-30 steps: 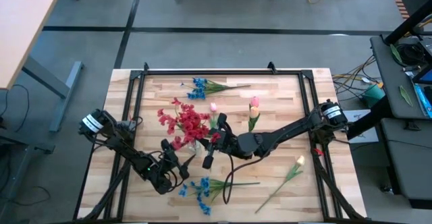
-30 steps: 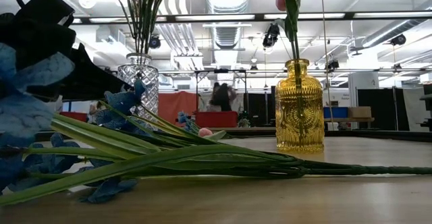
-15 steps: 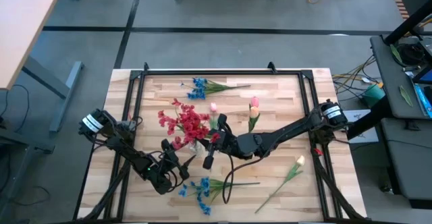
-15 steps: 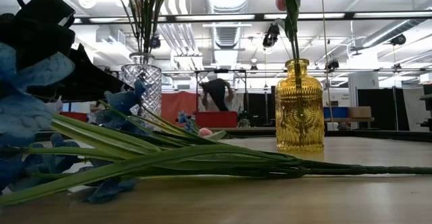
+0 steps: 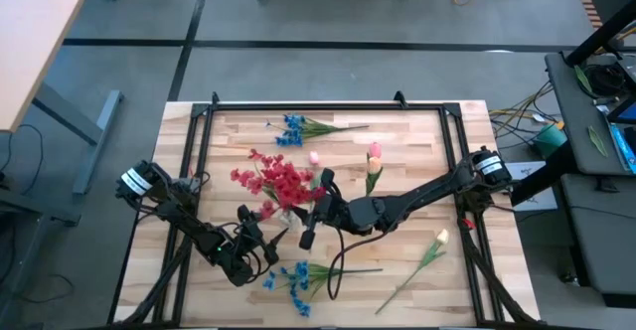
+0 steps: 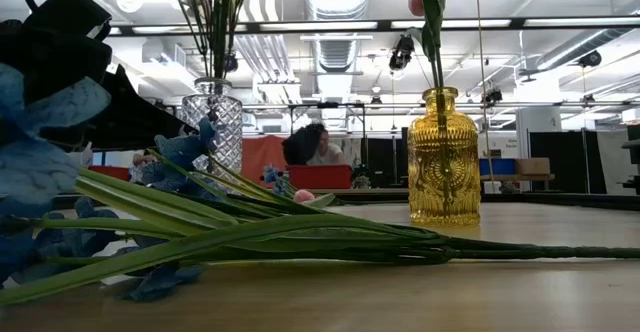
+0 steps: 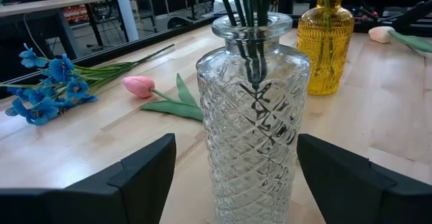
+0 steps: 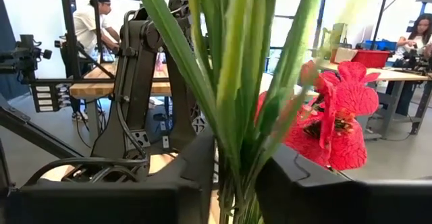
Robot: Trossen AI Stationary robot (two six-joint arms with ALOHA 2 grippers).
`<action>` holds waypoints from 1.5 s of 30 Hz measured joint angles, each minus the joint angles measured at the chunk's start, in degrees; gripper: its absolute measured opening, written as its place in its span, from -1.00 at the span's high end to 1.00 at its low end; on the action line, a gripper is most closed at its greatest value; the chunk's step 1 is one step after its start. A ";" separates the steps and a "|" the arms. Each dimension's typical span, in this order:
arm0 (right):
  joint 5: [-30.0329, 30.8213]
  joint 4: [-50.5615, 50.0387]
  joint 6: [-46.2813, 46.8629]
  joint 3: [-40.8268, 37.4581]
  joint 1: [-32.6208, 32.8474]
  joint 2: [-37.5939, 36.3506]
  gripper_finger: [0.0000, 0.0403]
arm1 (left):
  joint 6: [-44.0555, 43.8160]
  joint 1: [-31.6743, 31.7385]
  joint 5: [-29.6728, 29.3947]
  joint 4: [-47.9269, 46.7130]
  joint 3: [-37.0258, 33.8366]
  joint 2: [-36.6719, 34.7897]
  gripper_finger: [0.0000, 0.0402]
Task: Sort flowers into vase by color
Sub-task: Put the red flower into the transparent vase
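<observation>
A clear cut-glass vase (image 5: pixel 287 217) (image 6: pixel 212 122) (image 7: pixel 253 116) stands on its base left of the table's middle, with a red blossom spray (image 5: pixel 278 179) in it. My right gripper (image 5: pixel 316 204) (image 8: pixel 236 183) is starting to open around the spray's green stems above the vase. My left gripper (image 5: pixel 260 239) (image 7: pixel 236 183) is open on the vase's near-left side, one finger on either side, apart from the glass. A yellow vase (image 5: pixel 373 177) (image 6: pixel 443 157) holds a pink tulip. Blue sprays lie at the far edge (image 5: pixel 294 129) and the near edge (image 5: pixel 294 275). My right gripper is easing open around the bundle of green stems (image 8: pixel 233 136) of the red spray between its two fingers, level from the table's right, across the stems. The stems stand nearly upright, their lower ends in the clear vase's neck (image 7: pixel 251 28). The red blossoms (image 8: pixel 334 119) fan out above the fingers.
A loose pink tulip (image 5: pixel 314 158) (image 7: pixel 152 89) lies beyond the clear vase, and a cream tulip (image 5: pixel 429 250) lies near the right edge. A black frame (image 5: pixel 298 107) borders the table. People move in the room behind.
The red blossoms have turned a little as my right gripper began to open around the stems. The clear vase has slid slightly toward the table's right in the low view. A person has walked about in the room behind.
</observation>
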 joint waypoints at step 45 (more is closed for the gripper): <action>-0.04 -9.05 3.95 -1.26 -0.39 -0.02 -0.10 | 15.89 4.23 5.91 10.56 1.01 0.00 -0.44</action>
